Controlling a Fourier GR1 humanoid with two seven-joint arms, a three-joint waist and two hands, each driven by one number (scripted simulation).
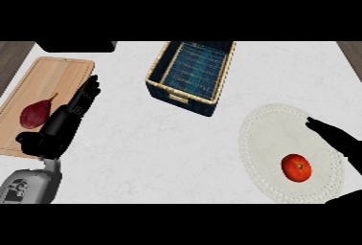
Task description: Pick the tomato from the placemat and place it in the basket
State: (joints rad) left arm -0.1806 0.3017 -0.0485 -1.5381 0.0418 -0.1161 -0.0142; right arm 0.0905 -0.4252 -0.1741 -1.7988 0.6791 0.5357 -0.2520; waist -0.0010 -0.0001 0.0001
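Robot hand by tomato; basket apart.

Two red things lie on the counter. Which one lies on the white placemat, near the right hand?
The round tomato lies on the placemat, just below the right hand. The other, a dark red pointed vegetable, lies on the wooden cutting board at the left.

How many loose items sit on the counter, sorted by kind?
Tomato: 1
Dark red pear-shaped item: 1
Placemat: 1
Basket: 1
Cutting board: 1
Total: 5
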